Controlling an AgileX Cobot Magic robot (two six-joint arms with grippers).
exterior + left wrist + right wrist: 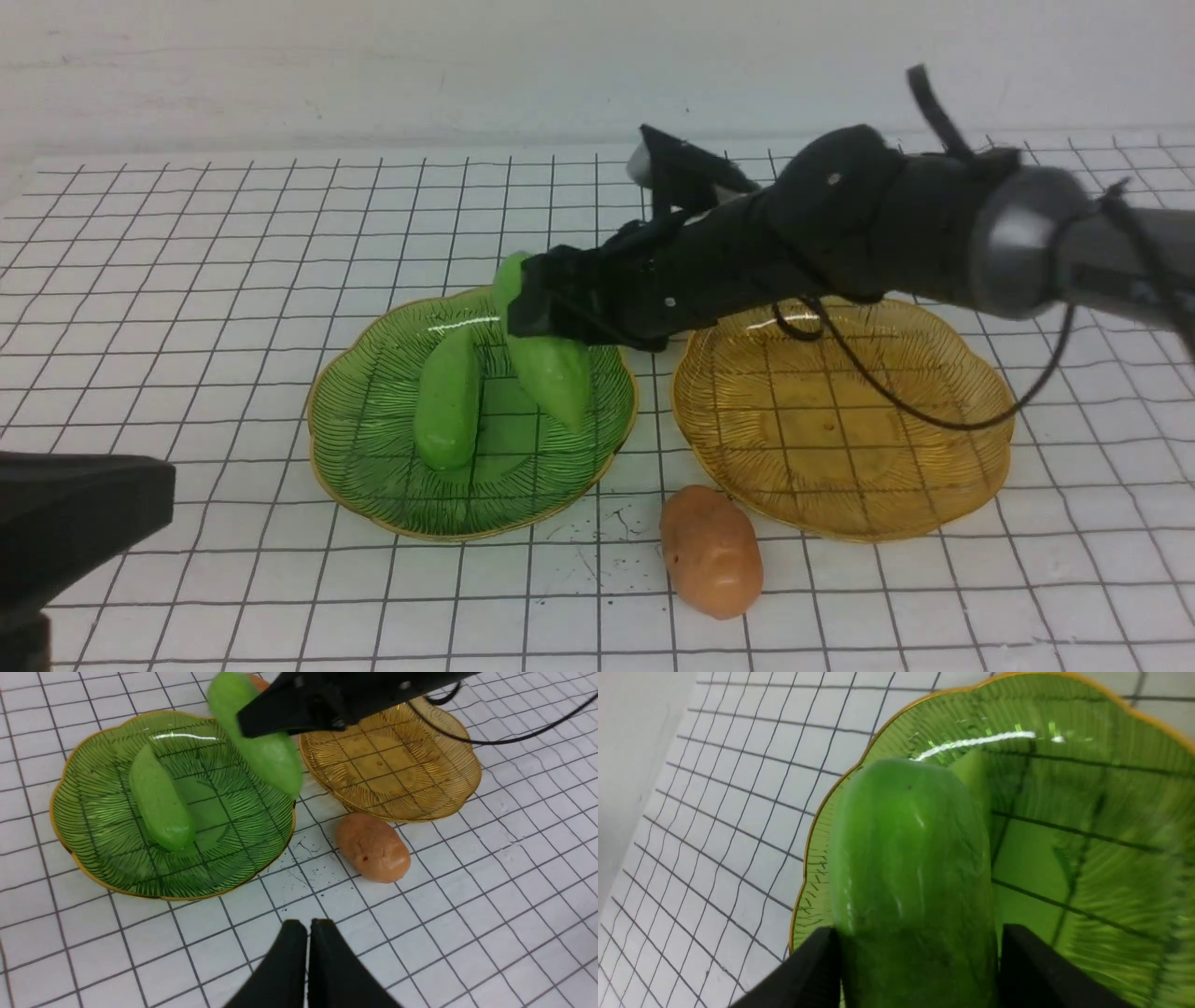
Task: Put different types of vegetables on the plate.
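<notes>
My right gripper is shut on a light-green cucumber-like piece and holds it tilted, just above the right half of the green plate. The right wrist view shows the held piece between my black fingers. A second green piece lies on the green plate. One orange-brown potato lies on the table in front of the two plates. The left wrist view shows a sliver of a second potato behind the held piece. My left gripper is shut and empty, near the front.
An amber plate with nothing on it stands right of the green plate, under my right arm. A black cable hangs from that arm over it. The table is a white grid mat with a wall behind.
</notes>
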